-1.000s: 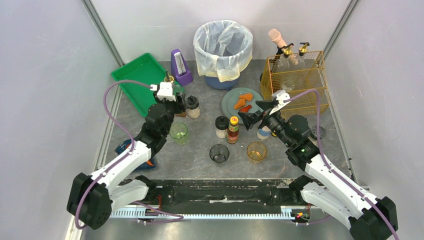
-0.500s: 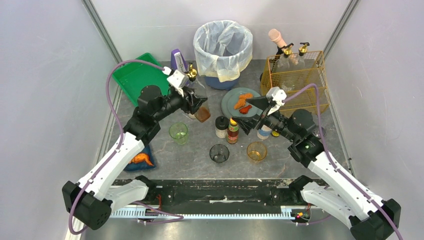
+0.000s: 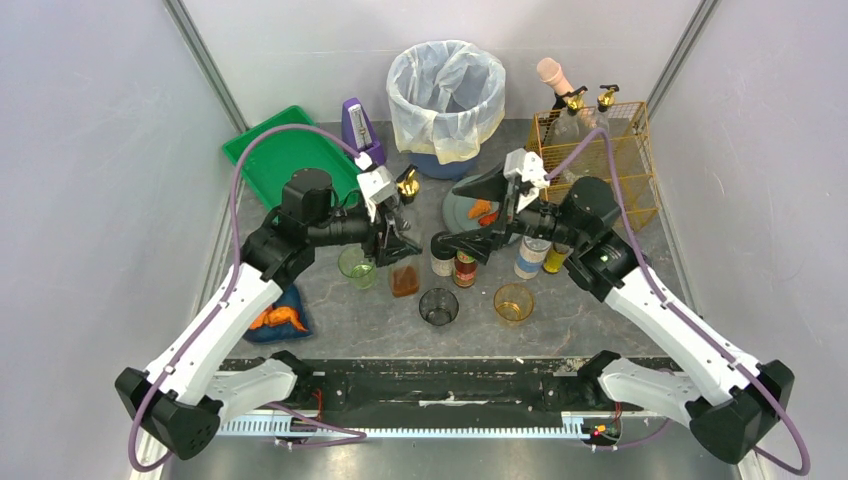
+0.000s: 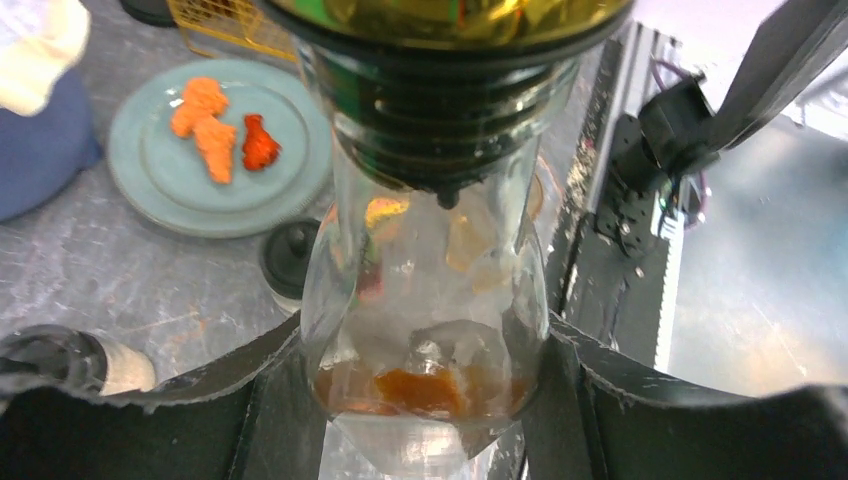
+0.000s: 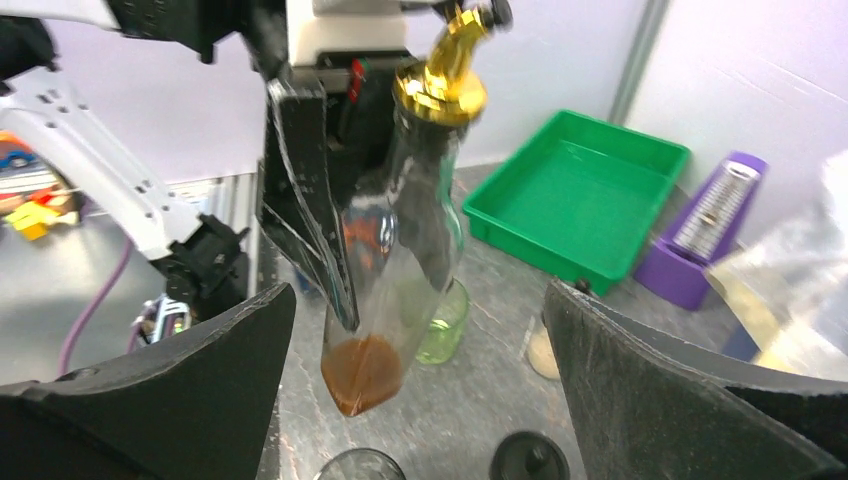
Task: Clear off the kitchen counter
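Observation:
My left gripper is shut on a clear glass bottle with a gold pourer and a little brown liquid at its bottom. It hangs tilted above the kitchen counter, left of centre. In the left wrist view the bottle fills the gap between both fingers. My right gripper is open just right of the bottle and faces it. In the right wrist view the bottle shows ahead, beyond the wide-apart fingers, untouched by them.
On the counter stand a green glass, a dark glass, an amber glass, spice jars, a sauce bottle and a plate with orange food. Behind are a green tray, a lined bin and a wire basket.
The left arm lifted the bottle from beside the green tray and carried it right and back. The right arm swung left toward it, jaws staying open.

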Motion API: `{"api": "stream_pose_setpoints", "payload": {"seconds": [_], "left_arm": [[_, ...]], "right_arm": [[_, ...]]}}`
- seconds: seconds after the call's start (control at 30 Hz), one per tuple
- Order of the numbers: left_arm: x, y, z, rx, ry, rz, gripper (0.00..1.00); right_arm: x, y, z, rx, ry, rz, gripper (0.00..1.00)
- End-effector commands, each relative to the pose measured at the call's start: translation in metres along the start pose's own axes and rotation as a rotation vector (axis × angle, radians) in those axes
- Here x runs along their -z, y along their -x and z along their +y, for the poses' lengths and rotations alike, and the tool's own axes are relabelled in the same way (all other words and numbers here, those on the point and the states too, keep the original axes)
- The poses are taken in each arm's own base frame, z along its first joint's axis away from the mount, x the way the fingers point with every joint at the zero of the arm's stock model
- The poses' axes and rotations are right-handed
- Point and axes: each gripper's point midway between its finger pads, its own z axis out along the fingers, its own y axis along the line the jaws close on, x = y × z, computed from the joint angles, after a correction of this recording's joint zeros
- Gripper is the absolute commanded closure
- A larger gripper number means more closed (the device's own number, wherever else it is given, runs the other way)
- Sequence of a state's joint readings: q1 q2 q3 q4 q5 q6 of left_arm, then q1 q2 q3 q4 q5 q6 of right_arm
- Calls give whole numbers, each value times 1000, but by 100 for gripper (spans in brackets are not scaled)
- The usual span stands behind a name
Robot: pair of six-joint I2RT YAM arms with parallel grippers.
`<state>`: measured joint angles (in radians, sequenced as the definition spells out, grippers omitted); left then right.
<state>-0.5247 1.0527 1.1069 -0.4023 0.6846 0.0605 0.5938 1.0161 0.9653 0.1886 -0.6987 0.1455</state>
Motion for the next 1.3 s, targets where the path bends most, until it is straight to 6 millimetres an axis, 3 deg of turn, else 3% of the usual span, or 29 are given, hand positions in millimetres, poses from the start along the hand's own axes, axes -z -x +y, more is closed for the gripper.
{"api": "stream_pose_setpoints", "payload": {"seconds": [0.0,0.2,0.33,0.53,0.97,1.13,1.27], "left_arm": [[25,26,-39,-174,-135,-71,98],[36,24,-60,-222,-213,-102,98],[38,20,-62,-247,-219,-107,98],[34,10,-60,-238,-227,-93,98],[39,7,-67,-269,-235,-128,98],[38,3,-65,-266,-233,-125,98],[36,2,-64,-257,-234,-125,98]], "right_arm": [[-17,27,32,44,178,-30,2],[-42,18,58,41,304,-1,2],[-57,9,63,30,314,24,2],[-72,11,76,13,357,26,2],[-81,7,78,-70,381,45,17],[-80,21,76,-81,349,-6,27],[-77,34,80,-86,363,-51,29]]}}
